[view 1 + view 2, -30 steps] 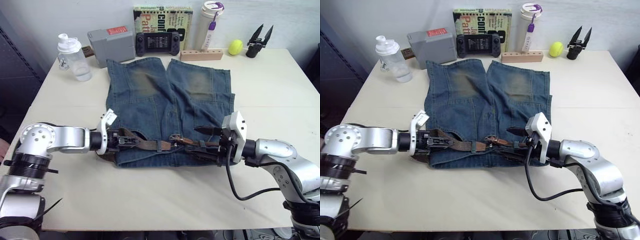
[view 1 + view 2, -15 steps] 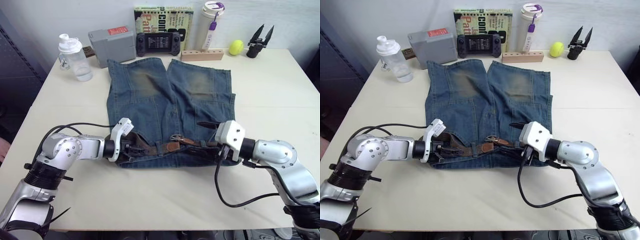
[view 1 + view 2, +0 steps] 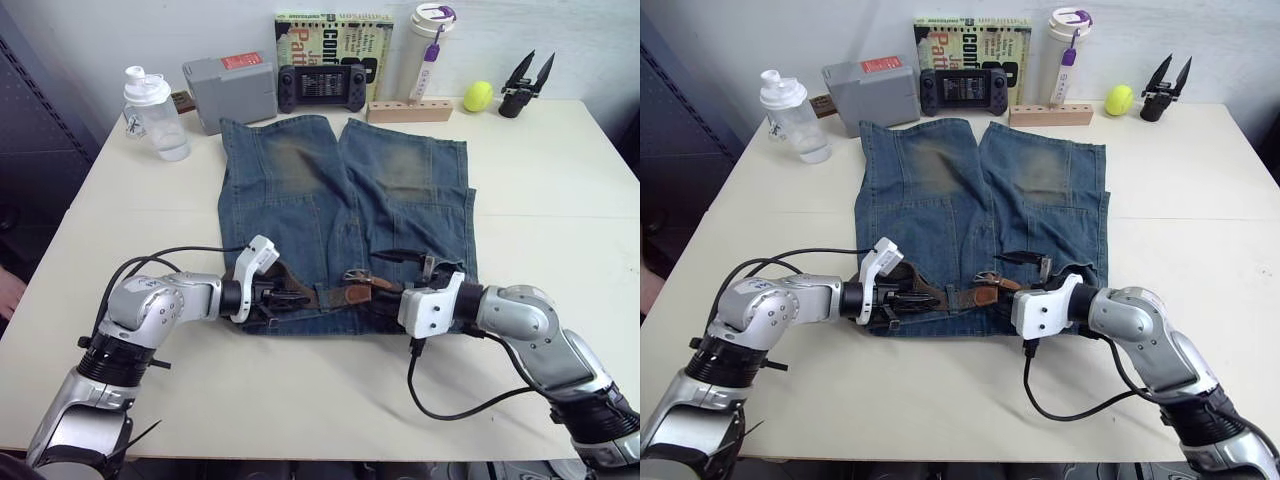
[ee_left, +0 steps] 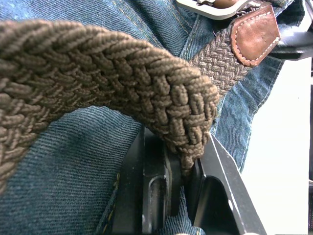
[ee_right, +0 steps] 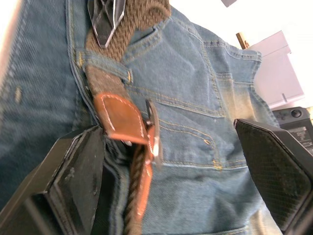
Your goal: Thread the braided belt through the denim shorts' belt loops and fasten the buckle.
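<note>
The denim shorts (image 3: 345,215) lay flat on the table (image 3: 560,200), waistband nearest the robot, with the braided belt (image 4: 98,83) running along it. Left gripper (image 4: 188,171) was clamped on a bunched fold of that belt; right gripper (image 5: 168,161) was spread wide around the tan tip (image 5: 120,117) and buckle (image 5: 152,132). The webbing looked soft and floppy, so I'd grab the stiffer leather tip.

The two head cameras look down from up high at the whole pale table (image 3: 560,190). Each wrist camera sits very close to the blue faded denim shorts (image 5: 195,73) and sees the same brown woven belt (image 4: 98,83).
</note>
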Controlling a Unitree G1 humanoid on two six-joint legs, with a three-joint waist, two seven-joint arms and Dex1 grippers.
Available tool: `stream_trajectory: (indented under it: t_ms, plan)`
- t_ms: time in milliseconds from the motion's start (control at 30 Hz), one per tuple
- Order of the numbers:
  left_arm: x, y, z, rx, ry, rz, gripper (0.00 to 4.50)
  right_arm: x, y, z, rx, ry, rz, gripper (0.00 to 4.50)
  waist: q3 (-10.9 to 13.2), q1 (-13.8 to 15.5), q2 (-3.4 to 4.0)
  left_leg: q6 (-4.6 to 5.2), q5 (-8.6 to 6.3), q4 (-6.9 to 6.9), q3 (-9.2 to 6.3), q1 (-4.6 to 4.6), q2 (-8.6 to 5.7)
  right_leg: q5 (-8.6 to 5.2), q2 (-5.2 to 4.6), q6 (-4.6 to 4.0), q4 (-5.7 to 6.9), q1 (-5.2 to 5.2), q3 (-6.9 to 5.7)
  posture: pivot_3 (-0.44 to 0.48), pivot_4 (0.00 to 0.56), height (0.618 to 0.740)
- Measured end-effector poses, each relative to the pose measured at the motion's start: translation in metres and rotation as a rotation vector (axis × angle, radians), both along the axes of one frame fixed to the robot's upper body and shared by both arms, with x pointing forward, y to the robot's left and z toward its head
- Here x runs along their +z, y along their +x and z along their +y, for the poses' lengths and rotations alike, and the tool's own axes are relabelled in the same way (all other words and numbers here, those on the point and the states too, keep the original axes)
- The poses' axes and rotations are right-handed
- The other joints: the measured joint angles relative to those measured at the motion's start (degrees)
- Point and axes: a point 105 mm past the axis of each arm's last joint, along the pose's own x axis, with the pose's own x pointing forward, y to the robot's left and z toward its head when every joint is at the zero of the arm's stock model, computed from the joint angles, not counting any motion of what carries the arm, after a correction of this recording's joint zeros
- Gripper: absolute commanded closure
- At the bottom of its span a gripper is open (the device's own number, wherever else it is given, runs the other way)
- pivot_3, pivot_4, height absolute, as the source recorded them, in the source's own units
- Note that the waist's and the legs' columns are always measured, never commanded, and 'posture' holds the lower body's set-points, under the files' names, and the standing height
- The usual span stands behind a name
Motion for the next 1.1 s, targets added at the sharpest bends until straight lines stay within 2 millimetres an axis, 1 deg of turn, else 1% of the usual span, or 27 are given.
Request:
stream_trajectory:
  t_ms: [167, 333, 433, 500, 600, 633, 733, 800, 867, 1100]
  plan:
    - [0.000, 0.000, 0.001, 0.002, 0.001, 0.001, 4.50, -0.004, 0.001, -0.002, 0.006, -0.028, -0.018, 0.03, 0.0, -0.1, 0.00, 0.00, 0.00, 0.01, -0.01, 0.00, 0.01, 0.00, -0.01, 0.00, 0.03, 0.00, -0.01, 0.000, 0.150, 0.731]
    - [0.000, 0.000, 0.001, 0.005, -0.001, 0.005, 4.50, 0.000, -0.001, 0.004, 0.038, -0.038, -0.072, 0.03, 0.0, -0.1, 0.00, 0.01, 0.00, 0.02, -0.15, 0.00, 0.00, 0.00, -0.02, 0.00, 0.04, 0.00, -0.01, 0.000, 0.150, 0.731]
    - [0.000, 0.000, 0.001, 0.006, 0.002, 0.006, 4.50, 0.005, 0.000, 0.007, 0.057, -0.046, -0.110, 0.03, 0.0, -0.1, 0.00, 0.01, 0.00, 0.02, -0.37, 0.01, 0.00, 0.00, -0.03, 0.00, 0.04, 0.00, 0.00, 0.000, 0.150, 0.731]
    - [0.000, 0.000, 0.001, 0.009, 0.001, 0.009, 4.50, 0.005, -0.003, 0.012, 0.088, -0.061, -0.117, 0.03, 0.0, -0.2, 0.00, 0.01, 0.00, 0.02, -0.51, 0.01, 0.00, 0.00, -0.03, 0.00, 0.04, 0.00, -0.02, 0.000, 0.150, 0.731]
    - [0.000, 0.000, 0.001, 0.012, 0.000, 0.011, 4.50, 0.001, -0.005, 0.015, 0.111, -0.072, -0.109, 0.83, 0.0, -0.1, 0.00, 0.01, 0.01, 0.03, -0.52, 0.00, -0.01, 0.00, -0.04, 0.00, 0.06, 0.00, -0.02, 0.000, 0.150, 0.731]
    - [0.000, 0.000, 0.000, 0.013, 0.000, 0.011, 4.50, 0.001, -0.006, 0.015, 0.120, -0.077, -0.112, 1.20, 0.0, -0.2, 0.00, 0.01, 0.01, 0.04, -0.52, 0.00, -0.01, 0.00, -0.05, 0.00, 0.06, 0.00, -0.02, 0.000, 0.150, 0.731]
    - [0.001, 0.000, 0.000, 0.014, 0.000, 0.013, 4.50, -0.002, -0.008, 0.019, 0.143, -0.093, -0.103, 2.67, 0.0, -0.1, 0.00, 0.02, 0.01, 0.04, -0.55, 0.00, -0.01, 0.00, -0.04, 0.00, 0.07, 0.01, -0.04, 0.000, 0.150, 0.731]
    - [0.001, -0.001, 0.000, 0.014, 0.002, 0.013, 4.50, -0.005, -0.009, 0.020, 0.152, -0.103, -0.096, 3.51, 0.0, -0.2, 0.00, 0.02, 0.01, 0.04, -0.55, 0.00, -0.01, 0.00, -0.05, 0.00, 0.07, 0.01, -0.04, 0.000, 0.150, 0.731]
    - [0.001, -0.001, 0.000, 0.016, 0.004, 0.011, 4.50, -0.007, -0.009, 0.020, 0.154, -0.112, -0.097, 4.45, 0.0, -0.2, 0.00, 0.02, 0.01, 0.04, -0.55, 0.00, -0.01, 0.00, -0.05, 0.00, 0.08, 0.01, -0.04, 0.000, 0.150, 0.731]
    - [0.001, -0.001, 0.002, 0.028, 0.006, 0.018, 4.50, -0.011, -0.009, 0.019, 0.154, -0.124, -0.086, 4.48, 0.0, -0.5, 0.00, 0.02, 0.01, 0.04, -0.57, 0.00, -0.01, 0.00, -0.05, 0.00, 0.09, 0.01, -0.04, 0.000, 0.150, 0.731]
